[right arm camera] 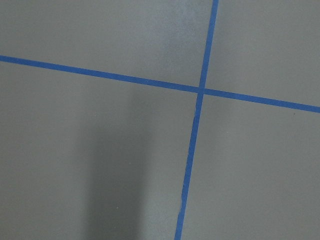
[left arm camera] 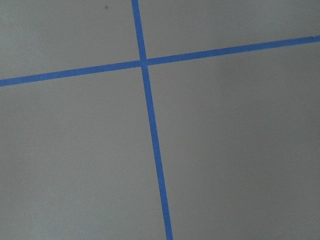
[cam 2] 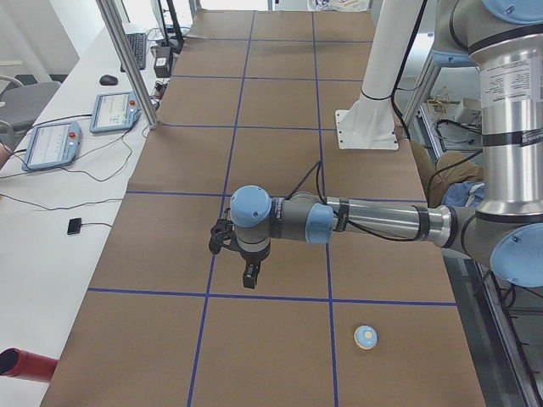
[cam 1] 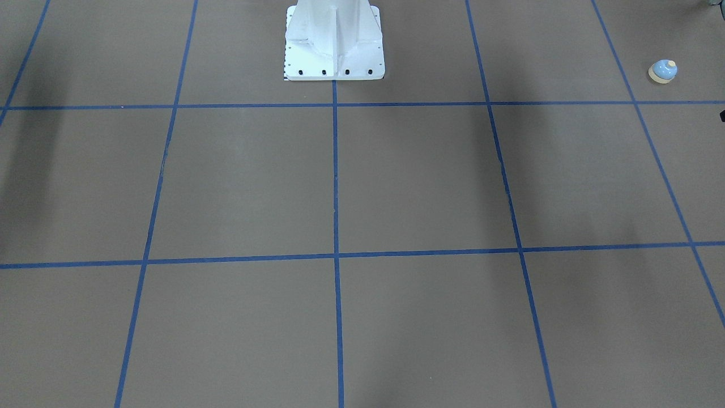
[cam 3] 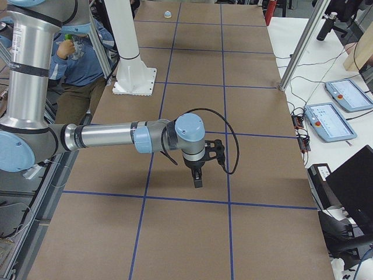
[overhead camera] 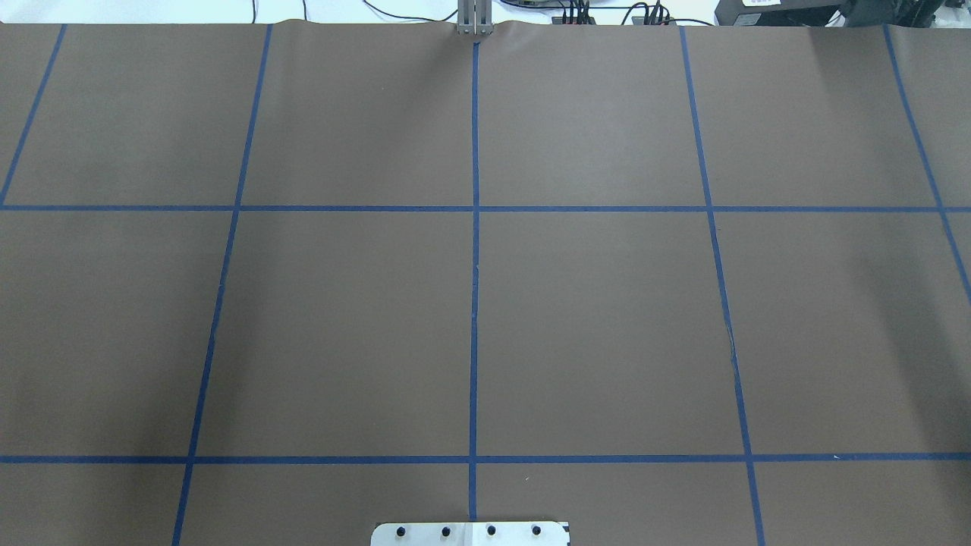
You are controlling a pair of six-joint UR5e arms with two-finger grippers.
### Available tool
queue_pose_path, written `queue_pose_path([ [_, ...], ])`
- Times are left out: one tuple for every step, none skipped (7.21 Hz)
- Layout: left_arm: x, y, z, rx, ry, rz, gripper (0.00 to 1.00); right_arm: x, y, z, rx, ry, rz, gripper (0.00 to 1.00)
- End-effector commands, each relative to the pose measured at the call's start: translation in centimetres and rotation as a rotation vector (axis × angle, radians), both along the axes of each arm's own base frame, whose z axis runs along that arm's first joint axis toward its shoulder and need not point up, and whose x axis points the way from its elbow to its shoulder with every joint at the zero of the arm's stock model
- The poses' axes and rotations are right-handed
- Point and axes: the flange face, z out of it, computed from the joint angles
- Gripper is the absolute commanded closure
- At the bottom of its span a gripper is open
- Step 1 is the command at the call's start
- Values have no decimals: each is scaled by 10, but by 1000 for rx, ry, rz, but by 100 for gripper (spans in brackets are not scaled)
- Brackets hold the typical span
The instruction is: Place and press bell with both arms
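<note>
Standing upright: cream, light-blue-topped bell (cam 1: 662, 71)

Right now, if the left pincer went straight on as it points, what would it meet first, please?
The left pincer points down, so it would probably meet the table near a blue tape crossing. The bell lies off to one side.

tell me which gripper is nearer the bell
Left. The left gripper hangs over the table a short way from the bell; the right gripper is far down the table from it.
</note>
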Motion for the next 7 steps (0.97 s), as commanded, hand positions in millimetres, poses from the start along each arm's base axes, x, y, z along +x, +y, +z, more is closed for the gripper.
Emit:
queue_pose_path([
  [0, 1, 3, -12, 8, -7, 0, 0, 1, 1, -1, 0, 0, 0],
  [0, 1, 2, -7, 4, -5, 0, 0, 1, 1, -2, -3, 0, 0],
  [1, 4, 5, -12, 3, -1, 0, -1, 1, 3, -7, -5, -2, 0],
  [1, 7, 13, -32, 3, -3, 0, -1, 3, 6, -11, -4, -5, 0],
  [4, 12, 18, -44, 2, 7, 0, -1, 5, 7, -11, -6, -9, 0],
  [5, 38, 41, -96, -3, 15, 0, -1, 5, 7, -9, -10, -10, 0],
  [5, 53, 52, -134, -2, 12, 0, -2, 5, 7, -9, -14, -10, 0],
])
